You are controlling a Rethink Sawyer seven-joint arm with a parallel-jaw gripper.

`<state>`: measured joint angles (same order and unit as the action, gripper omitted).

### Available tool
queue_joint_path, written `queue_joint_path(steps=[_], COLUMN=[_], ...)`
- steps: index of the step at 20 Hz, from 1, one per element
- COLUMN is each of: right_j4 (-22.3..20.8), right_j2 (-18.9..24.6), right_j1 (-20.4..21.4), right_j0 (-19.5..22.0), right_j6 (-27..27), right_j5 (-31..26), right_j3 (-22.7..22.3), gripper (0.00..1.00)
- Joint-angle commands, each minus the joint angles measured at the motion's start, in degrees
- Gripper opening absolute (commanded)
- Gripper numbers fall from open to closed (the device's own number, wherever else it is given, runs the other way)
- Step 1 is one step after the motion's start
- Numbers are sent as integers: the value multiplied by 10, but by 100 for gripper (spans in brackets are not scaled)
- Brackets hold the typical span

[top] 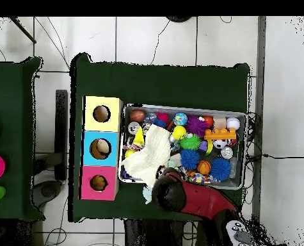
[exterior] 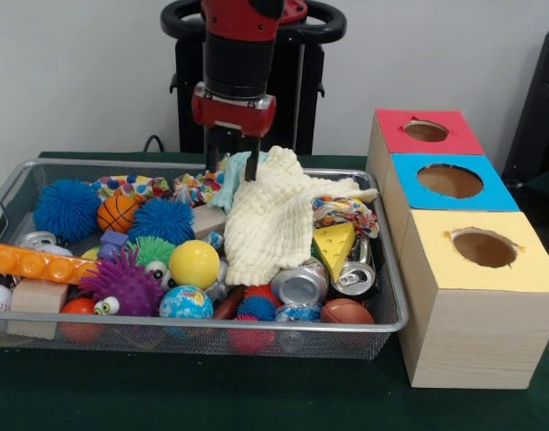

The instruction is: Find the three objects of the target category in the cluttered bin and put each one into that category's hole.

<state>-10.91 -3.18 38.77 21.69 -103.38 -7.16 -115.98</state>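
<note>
Hand (exterior: 241, 168) low over cloth (exterior: 272, 220)

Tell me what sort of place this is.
Probably a robotics lab set up for sorting tests. A red robot arm hangs over a wire bin crammed with toys, beside three wooden boxes with holes in coloured tops, on a green-covered table over tiled floor.

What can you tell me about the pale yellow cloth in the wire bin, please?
The pale yellow cloth is soft, with a bumpy waffle-like texture. It lies crumpled over the clutter toward the bin's box-side end, draped over crushed cans beside a cheese-wedge toy. The gripper hangs at its far upper edge; actual contact is unclear.
</note>
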Motion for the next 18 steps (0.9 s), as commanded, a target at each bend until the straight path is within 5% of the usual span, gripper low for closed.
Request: queue_joint_path(steps=[1,6,18], right_j4=[-33,-61,-78], right_j2=[-39,-46,-51], right_j1=[-57,-118,-193], right_j0=[11,40,64], right_j6=[-72,-80,-88], right_j5=[46,133,227], right_j3=[-1,-14,-23], gripper=[100,100,100])
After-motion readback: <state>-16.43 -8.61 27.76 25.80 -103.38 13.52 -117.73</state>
